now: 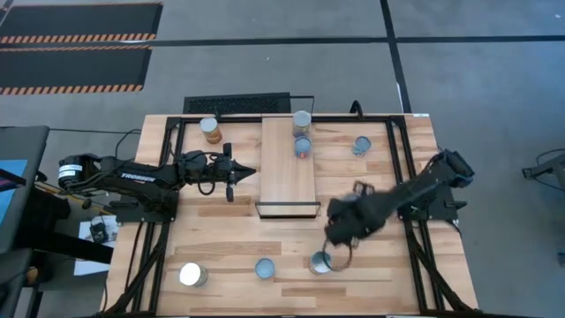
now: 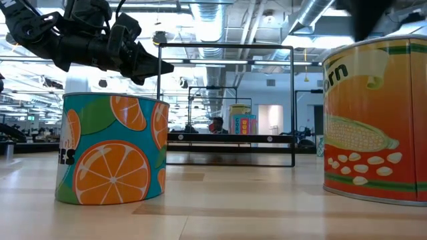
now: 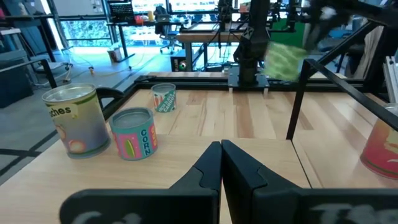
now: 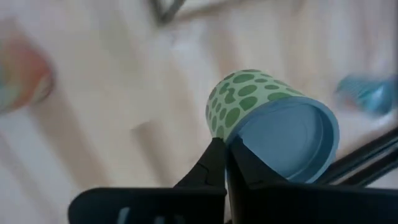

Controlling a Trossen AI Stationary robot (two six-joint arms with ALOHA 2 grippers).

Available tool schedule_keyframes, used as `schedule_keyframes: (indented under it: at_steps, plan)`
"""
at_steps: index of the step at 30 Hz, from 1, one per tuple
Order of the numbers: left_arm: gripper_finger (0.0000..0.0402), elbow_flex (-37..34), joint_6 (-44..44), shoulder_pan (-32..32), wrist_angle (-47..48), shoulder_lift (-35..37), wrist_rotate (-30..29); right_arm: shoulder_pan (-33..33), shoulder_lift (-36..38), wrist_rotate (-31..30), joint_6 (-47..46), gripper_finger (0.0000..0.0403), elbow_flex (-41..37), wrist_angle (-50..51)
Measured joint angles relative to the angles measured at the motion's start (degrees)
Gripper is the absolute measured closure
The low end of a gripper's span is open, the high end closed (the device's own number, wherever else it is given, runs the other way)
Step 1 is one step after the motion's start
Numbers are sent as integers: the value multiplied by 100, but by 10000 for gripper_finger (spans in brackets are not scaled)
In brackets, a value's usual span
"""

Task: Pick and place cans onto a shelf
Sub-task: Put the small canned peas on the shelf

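Note:
My right gripper (image 1: 340, 237) is about midway between the table's front and back, right of the shelf (image 1: 287, 181), and is shut on a green-spotted can (image 4: 249, 99) with a bluish end. The arm hides this can in the high view. It shows in the air in the left wrist view (image 3: 285, 60). Two cans (image 1: 302, 120) (image 1: 302, 147) stand on the shelf's far end. My left gripper (image 1: 250, 172) is shut and empty, level above the table just left of the shelf. My right gripper pinches the rim of the can's bluish end (image 4: 231, 142) between its two fingers. The can is tilted, with that end turned toward the wrist. It is lifted clear of the table.
More cans stand on the table: one at the far left (image 1: 210, 130), one right of the shelf (image 1: 362, 144), and three near the front edge (image 1: 192, 275) (image 1: 265, 268) (image 1: 320, 262). Black frame rails (image 1: 402, 159) run along both sides.

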State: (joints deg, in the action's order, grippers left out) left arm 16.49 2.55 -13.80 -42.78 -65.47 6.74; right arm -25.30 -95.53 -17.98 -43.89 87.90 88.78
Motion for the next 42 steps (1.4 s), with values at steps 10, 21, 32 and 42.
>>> schedule_keyframes:
  at_steps: [10,21,32,42]
  plan:
    - [402,0,19,2,73,0,-4,1911,280,-506,3131,395,11,-1017]
    - [401,0,44,0,83,0,-4,3237,-285,706,5714,396,22,-2842]
    - [401,0,74,1,68,-26,-4,3342,-1091,862,6053,394,12,-2799]
    - [401,0,68,0,79,-26,-4,3427,-1166,780,6100,392,11,-3072]
